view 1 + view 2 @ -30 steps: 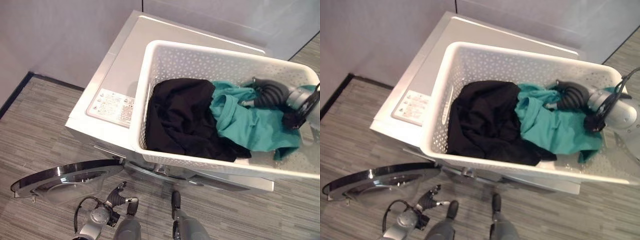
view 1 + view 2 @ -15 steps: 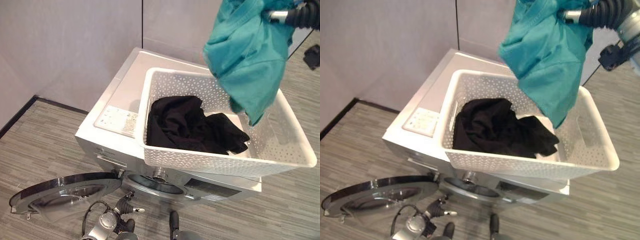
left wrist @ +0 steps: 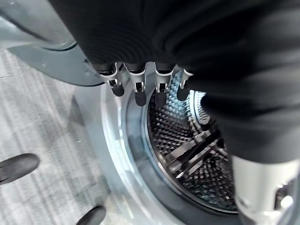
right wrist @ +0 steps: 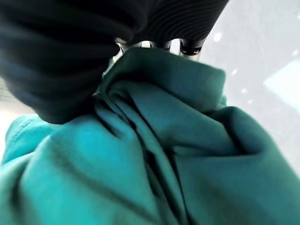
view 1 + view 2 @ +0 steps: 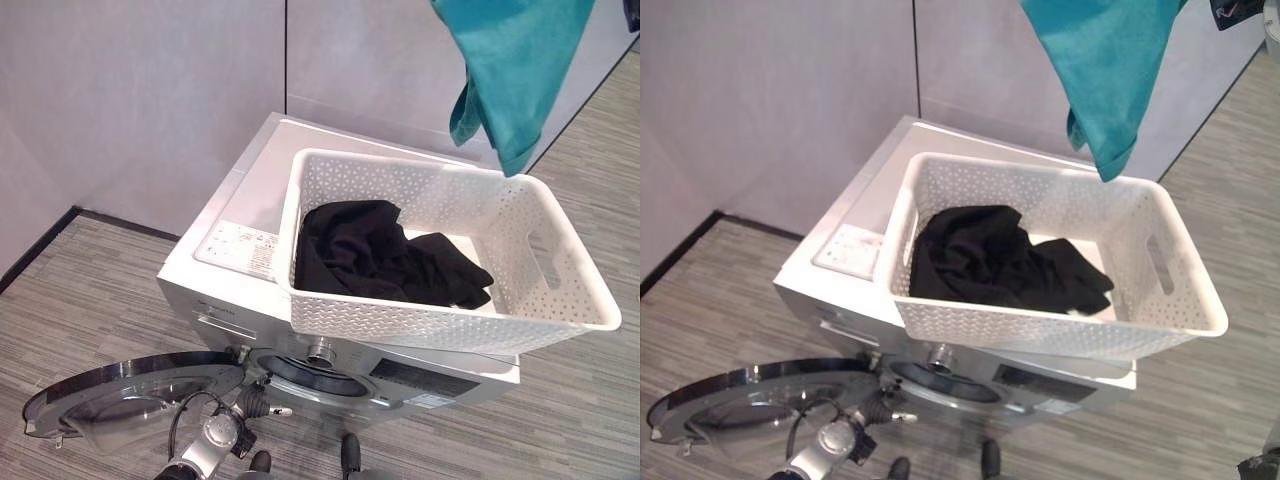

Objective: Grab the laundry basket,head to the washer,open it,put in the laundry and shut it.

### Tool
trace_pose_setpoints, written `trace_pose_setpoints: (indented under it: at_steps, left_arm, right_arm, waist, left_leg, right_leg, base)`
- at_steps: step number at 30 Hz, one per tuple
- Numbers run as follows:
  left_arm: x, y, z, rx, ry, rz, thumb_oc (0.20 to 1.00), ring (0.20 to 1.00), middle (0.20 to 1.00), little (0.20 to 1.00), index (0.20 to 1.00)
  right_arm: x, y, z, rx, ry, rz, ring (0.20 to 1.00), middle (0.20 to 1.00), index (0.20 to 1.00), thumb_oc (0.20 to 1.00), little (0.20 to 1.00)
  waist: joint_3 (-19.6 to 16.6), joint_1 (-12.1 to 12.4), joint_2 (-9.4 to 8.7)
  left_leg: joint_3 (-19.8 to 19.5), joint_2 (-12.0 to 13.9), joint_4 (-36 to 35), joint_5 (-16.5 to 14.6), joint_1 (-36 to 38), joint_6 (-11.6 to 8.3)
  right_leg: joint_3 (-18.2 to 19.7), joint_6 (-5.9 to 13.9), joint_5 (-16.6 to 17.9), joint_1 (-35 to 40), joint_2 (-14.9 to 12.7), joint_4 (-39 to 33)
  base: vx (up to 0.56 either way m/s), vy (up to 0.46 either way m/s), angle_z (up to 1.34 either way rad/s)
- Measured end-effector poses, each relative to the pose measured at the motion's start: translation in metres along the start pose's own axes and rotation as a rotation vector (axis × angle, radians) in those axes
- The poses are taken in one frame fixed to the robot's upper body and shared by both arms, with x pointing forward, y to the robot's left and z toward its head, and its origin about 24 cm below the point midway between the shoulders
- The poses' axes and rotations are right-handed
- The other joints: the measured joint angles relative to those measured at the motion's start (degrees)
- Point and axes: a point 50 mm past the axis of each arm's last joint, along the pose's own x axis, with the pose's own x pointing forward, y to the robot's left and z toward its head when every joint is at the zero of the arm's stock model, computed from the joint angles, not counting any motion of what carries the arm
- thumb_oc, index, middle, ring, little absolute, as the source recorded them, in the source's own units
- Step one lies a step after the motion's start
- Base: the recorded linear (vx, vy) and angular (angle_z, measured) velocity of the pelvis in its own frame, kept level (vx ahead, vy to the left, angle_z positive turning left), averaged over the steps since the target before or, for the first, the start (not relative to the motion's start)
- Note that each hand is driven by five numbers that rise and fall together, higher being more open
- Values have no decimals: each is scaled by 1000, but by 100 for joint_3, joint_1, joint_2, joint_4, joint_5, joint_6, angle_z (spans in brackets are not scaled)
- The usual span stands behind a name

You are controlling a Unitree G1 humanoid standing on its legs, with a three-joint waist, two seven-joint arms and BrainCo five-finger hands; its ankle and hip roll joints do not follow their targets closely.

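Since the earlier frames the teal garment (image 5: 515, 70) has gone from lying in the basket to hanging high above it, lifted clear by the right hand (image 4: 154, 44); the head camera has also tilted up, so more of the wall shows.

The washer door (image 5: 130, 385) lies swung open, low beside the left hand (image 3: 145, 86). That hand hangs just in front of the drum opening (image 3: 192, 150), its fingers straight and relaxed and holding nothing; the ribbed steel drum past its fingertips looks bare. Above that hand the white laundry basket (image 5: 560, 310) sits on top of the washer (image 5: 240, 200), with a black garment (image 5: 370, 255) bunched on its floor. Well above the basket's far corner, the right hand has its fingers curled into the teal cloth, gripping a bunched fold, and the rest of the garment drapes down below that hand without touching the basket rim.

By the look of it, the basket has been carried over and the door opened. The loading is only beginning: the teal piece has yet to go into the drum, the black one waits in the basket, and the door must then be shut.
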Motion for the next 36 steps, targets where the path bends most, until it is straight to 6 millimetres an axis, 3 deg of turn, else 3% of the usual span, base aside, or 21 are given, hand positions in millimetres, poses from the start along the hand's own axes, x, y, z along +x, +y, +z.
trace_pose_setpoints:
  at_steps: [8,12,18,21,24,25,26,27,28,29,30,32,33,34,36]
  left_arm:
    - [1,-9,1,11,-1,-28,1000,1000,1000,1000,1000]
    - [0,-8,-4,9,15,-26,1000,1000,1000,1000,1000]
    - [-3,-6,-15,-8,56,-13,1000,1000,1000,1000,1000]
    - [-5,-3,-18,-4,65,-4,1000,1000,1000,1000,1000]
    - [-4,8,-15,-38,50,45,1000,1000,1000,1000,1000]
    - [-6,12,-19,-48,60,70,1000,1000,1000,1000,1000]
    - [-8,10,-23,-61,73,74,1000,1000,1000,1000,1000]
    - [-7,10,-22,-74,66,82,1000,1000,1000,1000,1000]
    - [-9,8,-26,-92,76,85,1000,1000,1000,1000,1000]
    - [-10,11,-28,-95,78,96,1000,1000,1000,1000,1000]
    - [-12,15,-31,-101,89,111,1000,1000,1000,1000,1000]
    - [-19,24,-42,-101,117,145,1000,1000,1000,1000,1000]
    - [-21,24,-45,-109,127,151,1000,1000,1000,1000,1000]
    - [-27,33,-54,-112,150,185,1000,1000,1000,1000,1000]
    - [-29,34,-56,-143,156,205,1000,1000,1000,1000,1000]
  right_arm:
    - [1,-16,-3,22,23,-84,200,200,200,200,200]
    - [-4,-28,-17,-17,86,-112,200,200,200,200,200]
    - [-34,-78,-53,-127,255,-232,200,200,200,200,200]
    - [-44,-67,-66,-136,282,-200,200,200,200,200,200]
    - [-62,-64,-85,-104,333,-217,200,200,200,200,200]
    - [-70,-60,-96,-116,378,-200,200,200,200,200,200]
    - [-76,-59,-102,-118,399,-198,200,200,200,200,200]
    - [-79,-60,-105,-118,412,-201,200,200,200,200,200]
    - [-82,-60,-108,-132,428,-191,200,200,200,200,200]
    - [-88,-59,-111,-130,431,-191,200,200,200,200,200]
    - [-95,-54,-116,-139,447,-166,200,200,200,200,200]
    - [-101,-32,-121,-128,444,-97,200,200,200,200,200]
    - [-104,-19,-122,-106,438,-65,200,200,200,200,200]
    - [-112,10,-125,-69,432,25,200,200,200,200,200]
    - [-113,33,-128,0,438,60,200,200,200,200,200]
  waist:
    - [-89,-170,-14]
    - [-101,-249,-32]
    - [-113,-478,-55]
    - [-41,-604,8]
    - [88,-725,89]
    - [101,-752,158]
    - [132,-735,324]
    - [144,-687,521]
    - [193,-623,841]
    - [207,-524,830]
    - [198,-354,801]
    - [183,-183,628]
    - [151,-117,567]
    - [76,114,348]
    - [79,215,212]
  left_leg:
    - [190,-79,-28,-26,110,67]
    - [491,-150,-76,-74,294,161]
    - [947,-326,-81,-144,497,328]
    - [1308,-377,-83,-204,615,427]
    - [1559,-486,-31,-256,595,630]
    - [1608,-499,-59,-209,607,706]
    - [1687,-395,-91,-154,597,715]
    - [1722,-217,-113,-143,562,695]
    - [1756,40,-58,-57,481,634]
    - [1850,96,-13,-31,451,600]
    - [1898,152,-33,-25,468,588]
    - [2050,236,30,-6,420,556]
    - [2076,294,35,6,402,537]
    - [2225,317,133,41,389,484]
    - [2213,443,617,35,167,562]
  right_leg:
    - [200,48,27,-6,-51,3]
    - [480,115,70,10,-86,3]
    - [782,310,198,-11,-203,13]
    - [685,348,403,-137,-235,95]
    - [230,369,711,-182,-326,0]
    - [-112,362,425,-158,-398,29]
    - [-238,153,116,-285,-351,388]
    - [-308,124,-117,-524,-257,1073]
    - [-366,369,-562,-711,-289,2111]
    - [-328,507,-933,-828,-376,2721]
    - [-361,458,-1163,-778,-495,3159]
    - [-323,683,-1672,-509,-736,3437]
    - [-327,663,-1804,-459,-795,3501]
    - [-337,539,-1616,-171,-892,2927]
    - [-423,387,-1700,243,-709,2101]
  base:
    - [-31,64,-14]
    - [-39,84,-33]
    - [-79,94,-34]
    - [-183,49,-72]
    - [-193,14,-40]
    - [-213,-3,-20]
    - [-157,-8,-15]
    - [-183,-23,-14]
    - [-160,-49,-18]
    - [-186,-83,-26]
    - [-121,-117,-29]
    - [-99,-141,-34]
    - [-83,-156,-70]
    - [-73,-184,-77]
    - [-64,-227,-78]
